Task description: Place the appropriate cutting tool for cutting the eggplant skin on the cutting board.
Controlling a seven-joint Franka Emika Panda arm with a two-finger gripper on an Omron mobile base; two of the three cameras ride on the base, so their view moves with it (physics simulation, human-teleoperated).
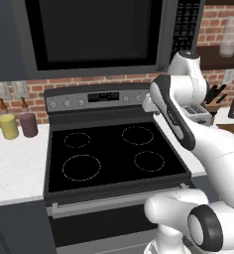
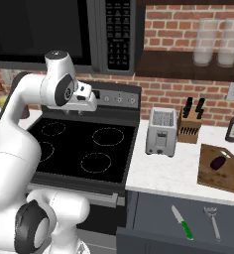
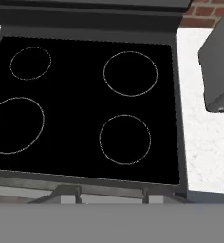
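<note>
The cutting tool (image 2: 183,223), a slim metal peeler, lies flat in the open drawer (image 2: 188,233) below the counter, blade pointing away from the robot and handle toward the drawer's front. Just beside it to the left lies a knife with a green handle. The peeler looks light and stiff, and the thin blade is probably slippery and poor to pinch, so the handle is the better place to take hold, the fingers closing across its narrow width (it lies low against the drawer floor, which leaves little to get under).

Up on the counter, the cutting board (image 2: 223,177) sits behind the drawer with the dark eggplant (image 2: 218,162) on its far part; its near half is bare. To its left stand the knife block (image 2: 190,127) and the toaster (image 2: 161,132).

The gripper (image 2: 73,111) hangs over the front of the stove (image 2: 84,149), well apart from the drawer. Its fingers are apart.
</note>
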